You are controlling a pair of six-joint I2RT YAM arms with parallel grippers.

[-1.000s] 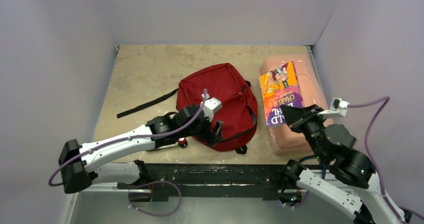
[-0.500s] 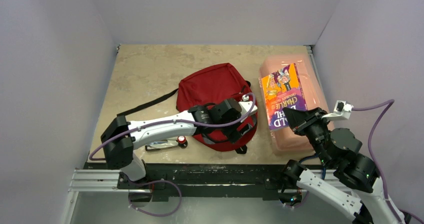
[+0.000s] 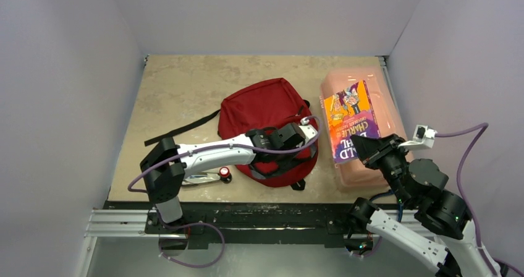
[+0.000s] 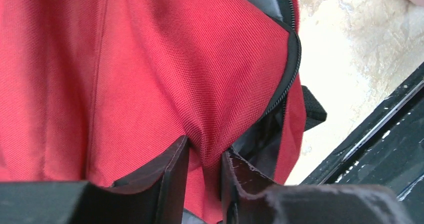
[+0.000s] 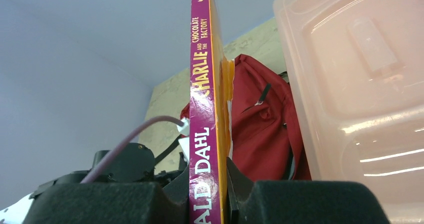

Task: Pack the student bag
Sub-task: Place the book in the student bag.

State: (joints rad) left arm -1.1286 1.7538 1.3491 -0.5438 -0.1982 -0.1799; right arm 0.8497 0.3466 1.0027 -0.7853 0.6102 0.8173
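soft even light, glare streaks on the pink box point(image 5: 350, 84), wrist foregrounds blurred.

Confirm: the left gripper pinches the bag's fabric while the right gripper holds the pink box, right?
No. The right gripper holds the book, not the box, as the right wrist view shows. The left gripper does pinch the bag fabric.
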